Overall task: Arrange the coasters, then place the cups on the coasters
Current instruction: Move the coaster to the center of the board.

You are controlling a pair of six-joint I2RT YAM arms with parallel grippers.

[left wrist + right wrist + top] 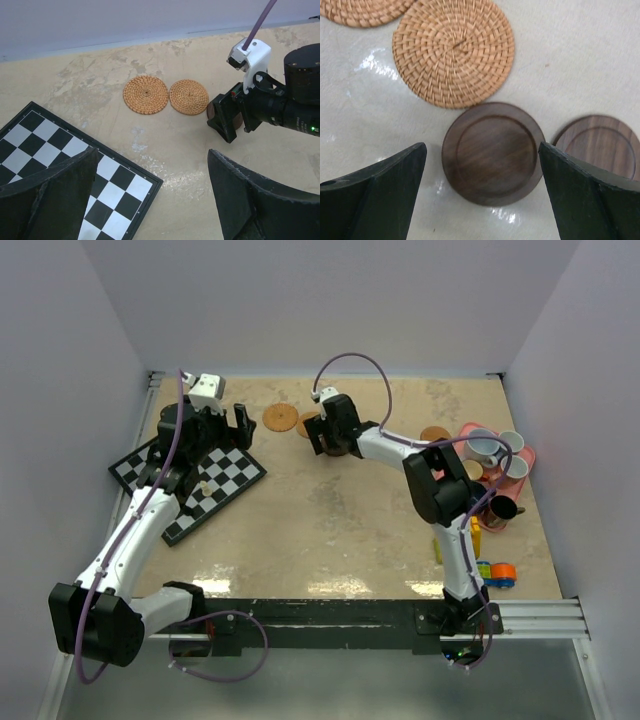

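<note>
Two woven coasters (145, 94) lie side by side towards the far edge of the table (165, 145), all but touching. Through my right wrist camera I see two dark coasters (493, 152) flat on the table just beside them. The nearer one sits right against the rim of a woven one, and the other is partly behind a finger. My right hand (481, 150) hovers over that nearer dark disc, spread wide and holding nothing. My left hand (152, 152) is equally wide open and empty, hanging above the corner of the chessboard (60, 155). White cups (483, 447) sit in the pink tray (528, 455) at the table's right side, well apart from these coasters.
</note>
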